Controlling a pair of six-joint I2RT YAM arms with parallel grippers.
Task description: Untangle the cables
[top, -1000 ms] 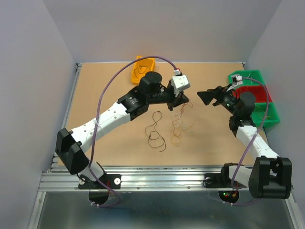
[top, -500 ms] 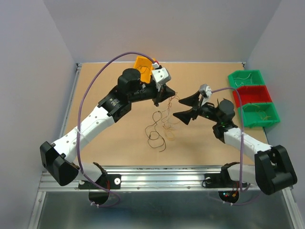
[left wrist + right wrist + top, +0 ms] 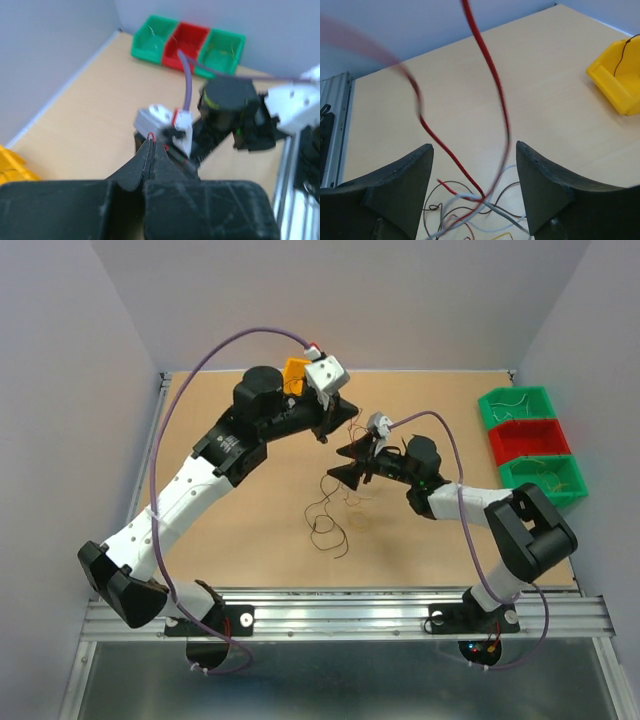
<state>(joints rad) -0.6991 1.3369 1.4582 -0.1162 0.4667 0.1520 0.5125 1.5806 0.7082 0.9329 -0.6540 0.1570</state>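
My left gripper (image 3: 331, 432) is shut on a thin red cable (image 3: 150, 135) and holds it up above the table; only a small red loop shows at its fingertips in the left wrist view. The red cable (image 3: 490, 85) hangs down between the open fingers of my right gripper (image 3: 475, 167) without touching them. Below it lies a tangle of whitish, dark brown and yellow cables (image 3: 485, 210) on the table. In the top view my right gripper (image 3: 339, 465) is open just right of the hanging strand, and a dark loop (image 3: 323, 521) trails toward the front.
A row of green, red and green bins (image 3: 527, 441) stands at the right edge, with thin wires inside. A yellow bin (image 3: 295, 371) holding a dark wire sits at the back, partly behind my left wrist; it also shows in the right wrist view (image 3: 617, 82).
My left gripper has moved back and to the left, lifting the cable. My right arm has swung left from the bins to the tangle, jaws open around the hanging strand.
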